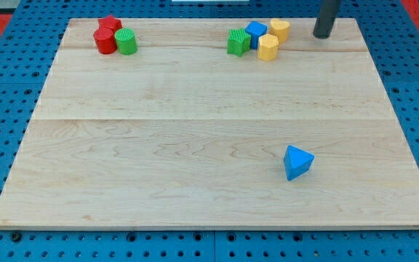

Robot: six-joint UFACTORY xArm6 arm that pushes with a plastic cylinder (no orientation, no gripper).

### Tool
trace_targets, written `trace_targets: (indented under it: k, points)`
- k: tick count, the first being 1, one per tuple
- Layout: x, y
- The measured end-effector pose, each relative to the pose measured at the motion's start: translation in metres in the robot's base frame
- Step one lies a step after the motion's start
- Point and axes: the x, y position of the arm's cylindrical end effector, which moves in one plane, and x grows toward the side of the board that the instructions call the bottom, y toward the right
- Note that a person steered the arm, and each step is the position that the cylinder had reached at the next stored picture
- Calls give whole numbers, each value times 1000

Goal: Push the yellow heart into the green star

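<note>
**Inspector:** Currently, where does the work stand?

**Assessor:** Near the desk (195, 145) top edge, my tip (321, 34) rests just right of the cluster. No pincer is fitted, so no open or closed state applies.

**Inspector:** The task's items?

**Assessor:** Two yellow blocks: one (279, 29) at the top, another (268, 48) below it; the top one is the heart. The green star (238, 41) sits left, touching the blue block (256, 33).

**Inspector:** Remaining?

**Assessor:** Judged nearly complete; a short leftward push remains.
</note>
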Motion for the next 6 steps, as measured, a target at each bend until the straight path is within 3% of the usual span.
trace_targets:
  k: [1, 3, 4, 6]
  points:
    - [-10, -21]
    - [7, -167]
    - [13, -209]
    - [59, -211]
